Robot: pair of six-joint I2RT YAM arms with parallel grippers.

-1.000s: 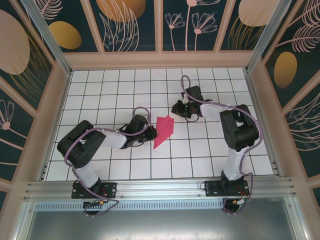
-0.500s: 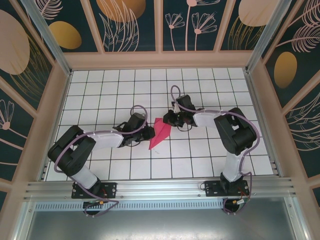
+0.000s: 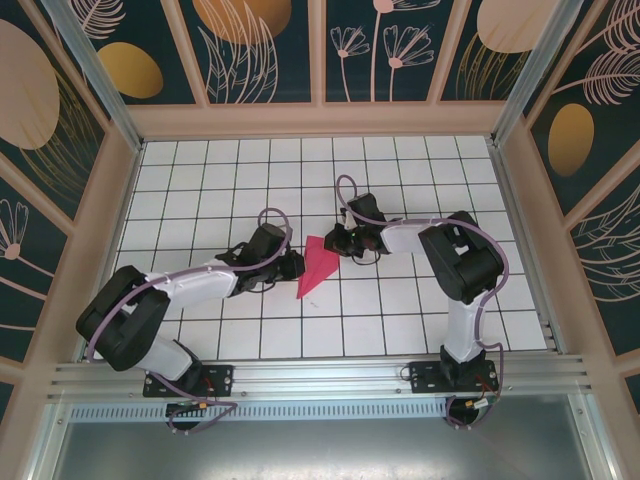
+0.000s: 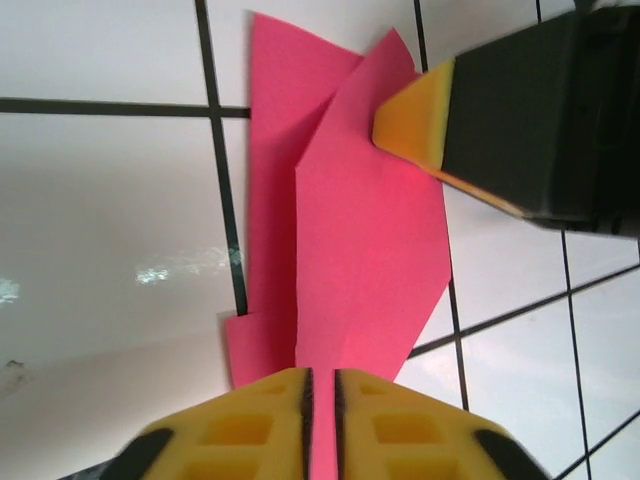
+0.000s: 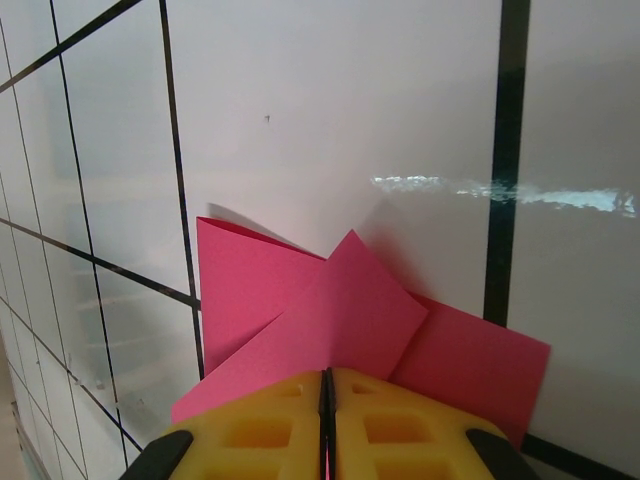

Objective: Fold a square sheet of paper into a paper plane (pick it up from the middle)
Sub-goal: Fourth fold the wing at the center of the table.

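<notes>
**Both grippers are at the paper plane at mid-table**

The pink paper plane (image 3: pixel 318 264) lies flat near the middle of the white tiled table (image 3: pixel 400 310), its sharp tip pointing toward the near edge. The left gripper (image 3: pixel 293 267) comes in from its left, the yellow fingers (image 4: pixel 250 425) slightly apart above a strip of the paper. The right gripper (image 3: pixel 338 243) sits at the wide far end, resting on the paper (image 5: pixel 327 375). From the left wrist, its pad covers one far corner. Patterned walls (image 3: pixel 260 50) ring the table.
</notes>
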